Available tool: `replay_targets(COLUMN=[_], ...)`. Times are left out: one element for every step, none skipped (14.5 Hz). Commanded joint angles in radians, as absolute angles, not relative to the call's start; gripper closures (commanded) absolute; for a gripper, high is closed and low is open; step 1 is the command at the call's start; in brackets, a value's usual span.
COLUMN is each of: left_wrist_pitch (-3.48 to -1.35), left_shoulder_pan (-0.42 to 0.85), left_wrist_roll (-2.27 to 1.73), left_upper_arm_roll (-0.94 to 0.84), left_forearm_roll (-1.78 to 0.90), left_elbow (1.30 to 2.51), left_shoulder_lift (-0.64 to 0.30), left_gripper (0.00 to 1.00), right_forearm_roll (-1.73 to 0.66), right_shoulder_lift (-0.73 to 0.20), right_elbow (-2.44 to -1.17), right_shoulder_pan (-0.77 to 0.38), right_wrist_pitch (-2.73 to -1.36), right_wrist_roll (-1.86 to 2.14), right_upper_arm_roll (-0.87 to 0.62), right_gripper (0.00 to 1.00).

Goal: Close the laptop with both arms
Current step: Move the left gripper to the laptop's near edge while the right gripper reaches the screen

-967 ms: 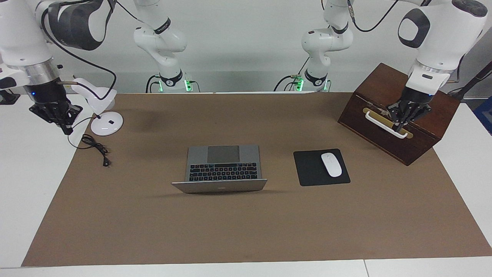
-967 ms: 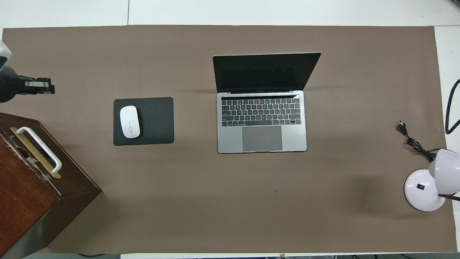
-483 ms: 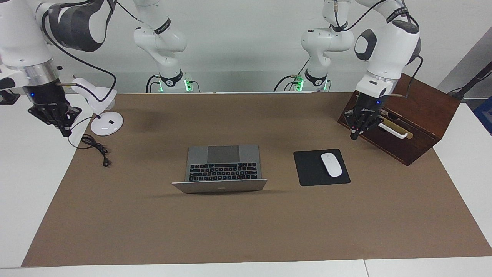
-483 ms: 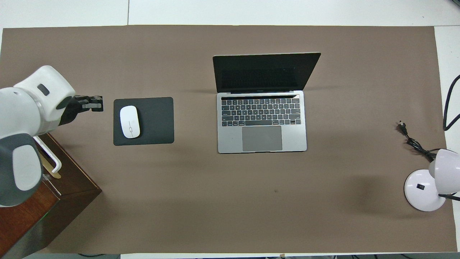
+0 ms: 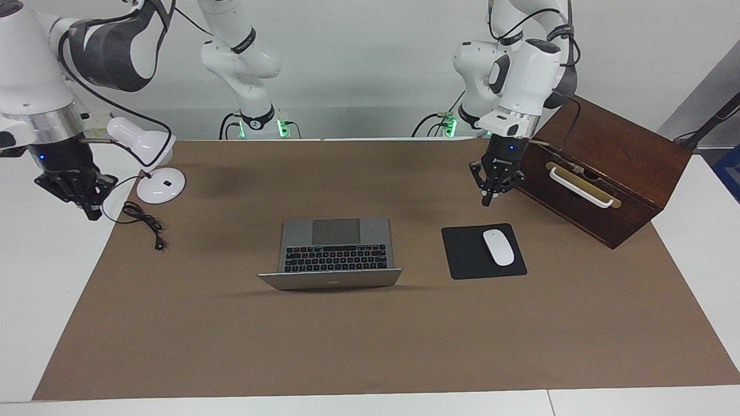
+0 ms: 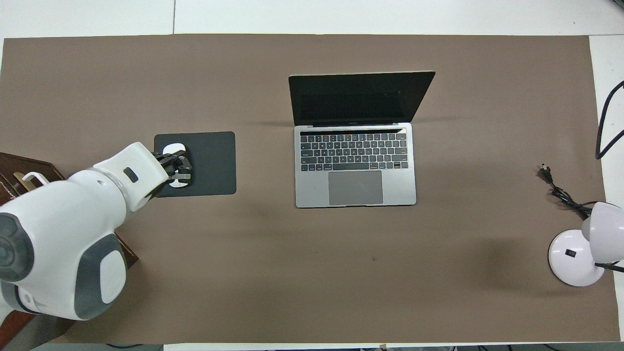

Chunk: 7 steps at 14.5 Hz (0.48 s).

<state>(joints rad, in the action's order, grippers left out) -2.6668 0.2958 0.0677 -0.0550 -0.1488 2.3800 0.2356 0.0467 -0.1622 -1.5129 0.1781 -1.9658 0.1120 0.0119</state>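
Above the brown mat (image 5: 404, 346), left arm (image 5: 523, 69) reaches down at a slant.

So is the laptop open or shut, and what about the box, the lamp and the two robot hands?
laptop: open, screen dark.
wooden box: lid shut.
lamp: unplugged, plug lying loose.
left gripper: raised, empty, near mouse pad.
right gripper: moving, off mat.

A thin silver-grey laptop (image 5: 334, 253) (image 6: 356, 141) is set mid-table. Its lid is raised, its black keyboard exposed.
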Motion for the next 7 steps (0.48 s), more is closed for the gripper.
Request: replay_targets(left_wrist_pitch=[-2.802, -2.845, -2.897, -2.946, -2.992, -3.038, -3.069], left_shoulder_pan=[0.376, 0.402, 0.423, 0.446, 0.472, 0.497, 0.520], left_wrist_roll=[0.087, 0.087, 0.087, 0.087, 0.087, 0.087, 0.087], left_upper_arm_roll=[-0.038, -0.038, -0.038, -0.038, -0.038, -0.038, -0.038], left_forearm_roll=[-0.169, -0.169, -0.169, -0.169, -0.169, -0.169, -0.169], left_elbow=[2.471, 2.488, 2.511, 2.528, 2.543, 2.555, 2.559], left_shoulder_lift=[0.265, 0.258, 0.244, 0.229, 0.209, 0.187, 0.169], left_gripper=[1.00, 1.00, 1.00, 1.00, 1.00, 1.00, 1.00], right_forearm_roll=[0.058, 0.070, 0.084, 0.095, 0.098, 0.098, 0.100], right_shoulder_lift=[-0.296, -0.343, -0.400, -0.458, -0.519, -0.569, -0.598], right_elbow=[-1.344, -1.289, -1.223, -1.147, -1.068, -1.008, -0.973], right_shoulder_pan=[0.169, 0.169, 0.164, 0.154, 0.150, 0.144, 0.124], right_wrist_pitch=[-1.957, -1.956, -1.957, -1.962, -1.962, -1.963, -1.965], right_wrist_roll=[0.143, 0.144, 0.146, 0.149, 0.156, 0.158, 0.158], right_upper_arm_roll=[0.000, -0.002, -0.005, -0.005, -0.005, -0.006, -0.006], right_gripper=[1.00, 1.00, 1.00, 1.00, 1.00, 1.00, 1.00])
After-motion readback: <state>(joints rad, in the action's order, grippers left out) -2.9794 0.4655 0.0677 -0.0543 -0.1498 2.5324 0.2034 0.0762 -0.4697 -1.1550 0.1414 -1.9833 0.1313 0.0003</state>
